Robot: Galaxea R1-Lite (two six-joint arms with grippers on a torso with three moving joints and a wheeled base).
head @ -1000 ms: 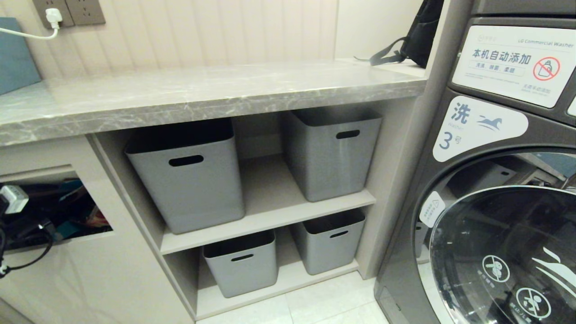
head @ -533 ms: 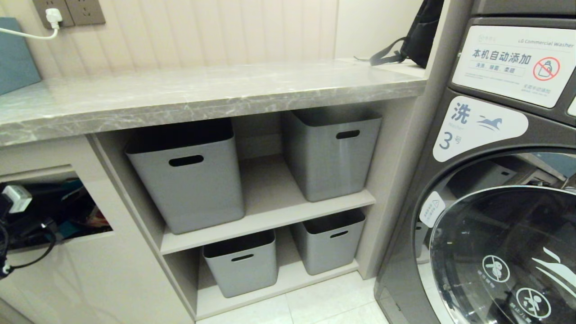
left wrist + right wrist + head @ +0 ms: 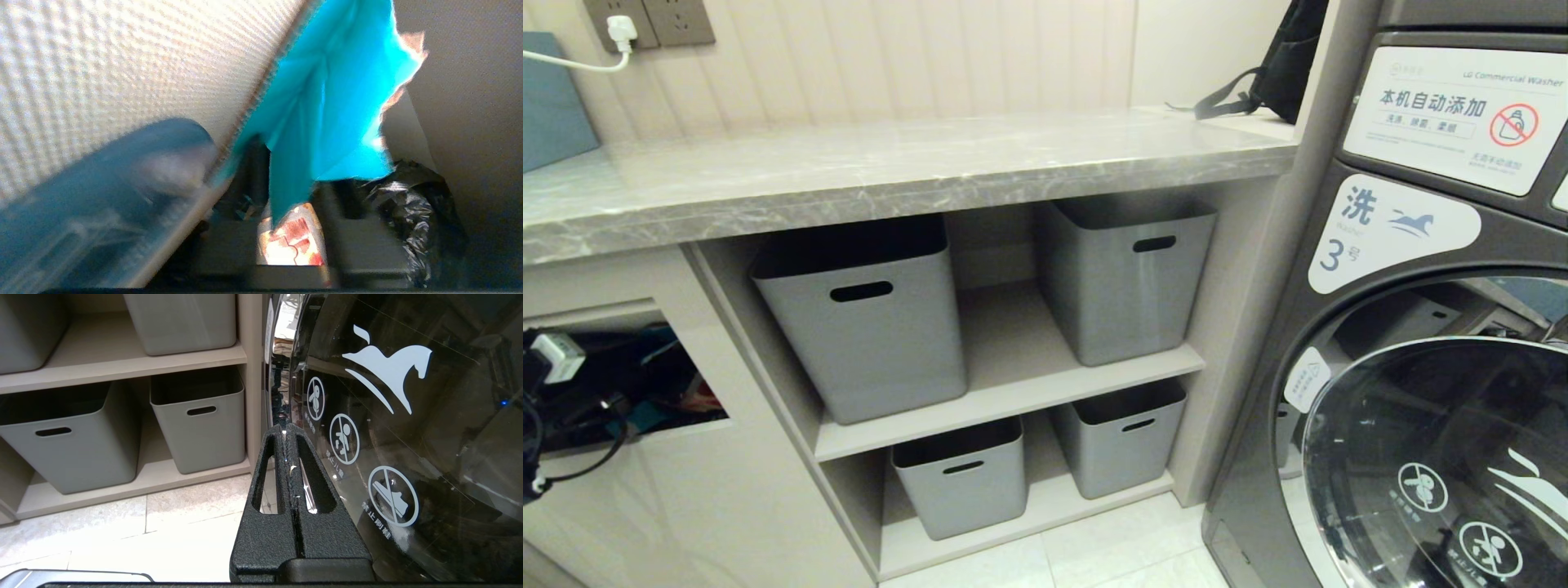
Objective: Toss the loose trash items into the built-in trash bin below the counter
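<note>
**Operator:** Where is my left gripper, and what is it doing?

**Spotter:** In the head view you only get your left arm (image 3: pixel 541 384), at the far left edge. It reaches into the dark opening of the built-in trash bin (image 3: pixel 621 322), under the counter (image 3: pixel 915 175). From the wrist you see the left gripper (image 3: pixel 292 192) inside that opening, beside the pushed-in flap (image 3: pixel 122 61) with its blue sticker (image 3: pixel 102 196).

**Operator:** Clenched or released?

**Spotter:** Released, as far as I can read it. The fingers (image 3: pixel 229 249) are dim shapes, but they stand apart with a gap between them. The teal wrapper (image 3: pixel 327 102) hangs in front of them, with its lower tip down in that gap. I cannot tell whether it touches either finger.

**Operator:** And the rest of the trash?

**Spotter:** The red, orange and white package piece (image 3: pixel 292 241) lies deeper in the bin, just beyond the wrapper's tip, with the black bin bag (image 3: pixel 408 212) crumpled beside it. The head view shows bits of teal and red in the opening too.

**Operator:** My right side?

**Spotter:** Your right gripper (image 3: pixel 291 433) is parked low with its fingers pressed together and nothing between them. It sits in front of the washer door (image 3: pixel 408 416), above the floor tiles (image 3: pixel 163 539).

**Operator:** Anything else nearby?

**Spotter:** Four grey storage boxes (image 3: pixel 866 318) sit on the shelves between the bin and the washer. A blue-grey box (image 3: pixel 551 98) stands on the counter's left end, and a black backpack (image 3: pixel 1286 65) is at the far right.
</note>
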